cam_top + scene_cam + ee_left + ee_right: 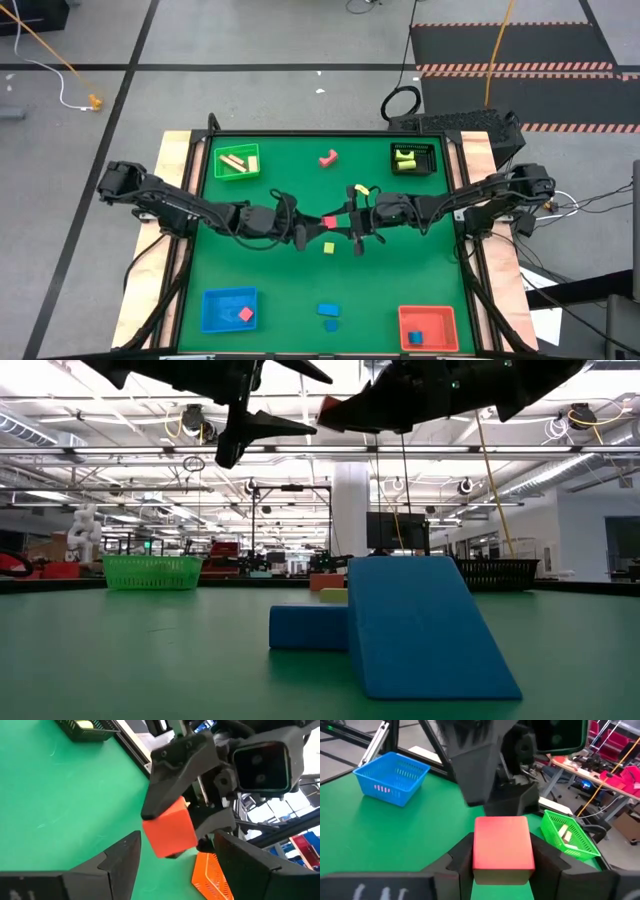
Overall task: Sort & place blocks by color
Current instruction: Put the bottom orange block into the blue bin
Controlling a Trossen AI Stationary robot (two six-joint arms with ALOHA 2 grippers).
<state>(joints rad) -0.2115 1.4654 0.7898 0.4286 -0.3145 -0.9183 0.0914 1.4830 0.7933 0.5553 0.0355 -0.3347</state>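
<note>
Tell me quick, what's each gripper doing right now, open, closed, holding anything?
Right gripper: closed on the red block, mid-table above the mat.
Left gripper: open, fingers either side of that same block, not gripping it.

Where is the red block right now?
High view: the red block is mid-table, held in the right tool, facing the left tool.

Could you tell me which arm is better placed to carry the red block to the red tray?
Right: the right gripper holds the red block, and the red tray sits on its side.
</note>
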